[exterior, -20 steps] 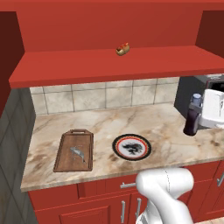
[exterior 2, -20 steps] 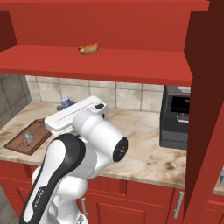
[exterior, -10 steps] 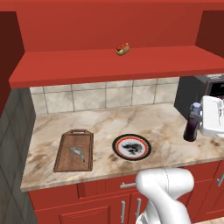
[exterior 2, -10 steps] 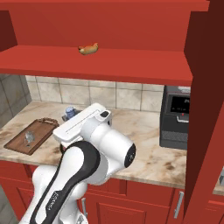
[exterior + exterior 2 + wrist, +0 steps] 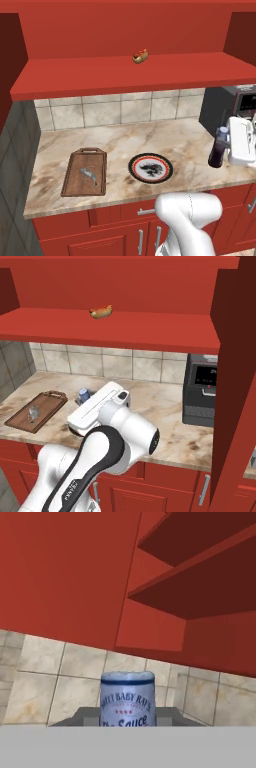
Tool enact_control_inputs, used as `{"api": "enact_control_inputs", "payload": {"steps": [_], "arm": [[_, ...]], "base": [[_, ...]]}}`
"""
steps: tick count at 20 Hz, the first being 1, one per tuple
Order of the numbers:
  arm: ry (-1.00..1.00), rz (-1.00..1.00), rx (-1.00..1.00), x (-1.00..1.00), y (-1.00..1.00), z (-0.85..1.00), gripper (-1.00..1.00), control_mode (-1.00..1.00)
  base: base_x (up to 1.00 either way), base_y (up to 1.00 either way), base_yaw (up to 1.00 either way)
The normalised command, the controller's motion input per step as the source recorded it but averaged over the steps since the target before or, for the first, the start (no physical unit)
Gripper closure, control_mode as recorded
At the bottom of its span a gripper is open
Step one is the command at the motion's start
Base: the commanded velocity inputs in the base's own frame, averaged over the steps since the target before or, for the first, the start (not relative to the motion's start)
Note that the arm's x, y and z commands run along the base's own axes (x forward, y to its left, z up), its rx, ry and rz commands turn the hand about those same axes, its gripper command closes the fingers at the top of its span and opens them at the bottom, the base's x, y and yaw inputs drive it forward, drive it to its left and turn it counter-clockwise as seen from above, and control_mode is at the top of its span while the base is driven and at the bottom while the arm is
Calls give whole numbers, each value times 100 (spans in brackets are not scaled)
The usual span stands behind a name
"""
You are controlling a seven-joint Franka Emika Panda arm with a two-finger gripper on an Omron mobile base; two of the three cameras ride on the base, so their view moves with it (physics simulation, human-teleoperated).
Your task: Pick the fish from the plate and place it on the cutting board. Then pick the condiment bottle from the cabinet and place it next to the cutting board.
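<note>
Tool clamped on the condiment bottle, far right of frame; the cutting board is way left, so it might clip the plate.

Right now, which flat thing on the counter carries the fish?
The cutting board, the dark-brown rectangle with a handle loop: the fish lies on it. The round plate beside it bears none.
</note>
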Motion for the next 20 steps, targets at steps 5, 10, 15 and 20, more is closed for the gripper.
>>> {"api": "enact_control_inputs", "payload": {"steps": [5, 10, 15, 20], "arm": [[-6, 0, 0, -3, 0, -26, 100, -100], [-6, 0, 0, -1, 0, -26, 100, -100], [-6, 0, 0, -4, 0, -23, 100, -100], [-8, 0, 0, -2, 0, -18, 100, -100]], "base": [[0, 0, 0], [0, 0, 0], [0, 0, 0], [0, 0, 0]]}}
